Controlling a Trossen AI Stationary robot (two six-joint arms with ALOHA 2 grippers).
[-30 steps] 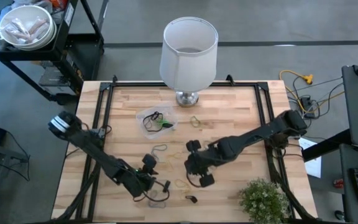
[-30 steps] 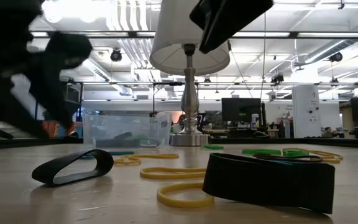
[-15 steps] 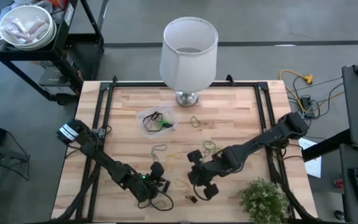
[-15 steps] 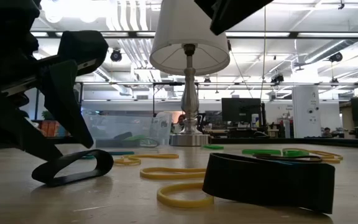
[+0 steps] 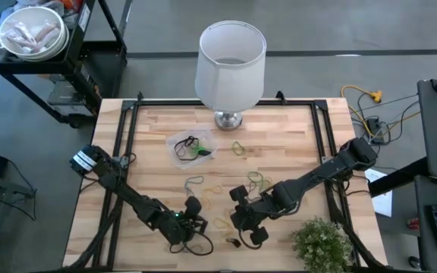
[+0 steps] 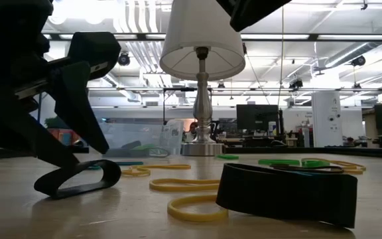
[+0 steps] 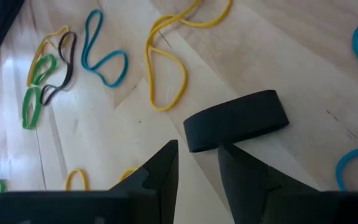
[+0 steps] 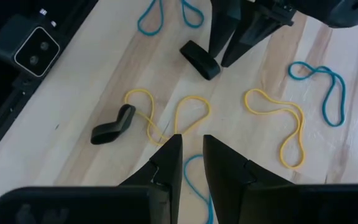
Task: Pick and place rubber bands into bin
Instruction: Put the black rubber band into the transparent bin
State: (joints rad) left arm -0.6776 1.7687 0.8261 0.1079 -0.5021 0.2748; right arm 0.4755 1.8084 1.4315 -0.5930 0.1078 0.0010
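From above, my left gripper (image 5: 196, 225) sat low at the wooden table's (image 5: 294, 144) six o'clock edge, the right gripper (image 5: 249, 227) just at its three o'clock. The small clear plastic bin (image 5: 190, 145) lay toward twelve, holding a few bands.

At table level, a wide black rubber band (image 6: 78, 178) lay under the left fingers (image 6: 78, 99).

My left wrist showed jaws parted, ungripped, that band (image 7: 236, 120) just ahead.

My right wrist showed narrow, empty jaws above a thin yellow loop (image 8: 166, 115).
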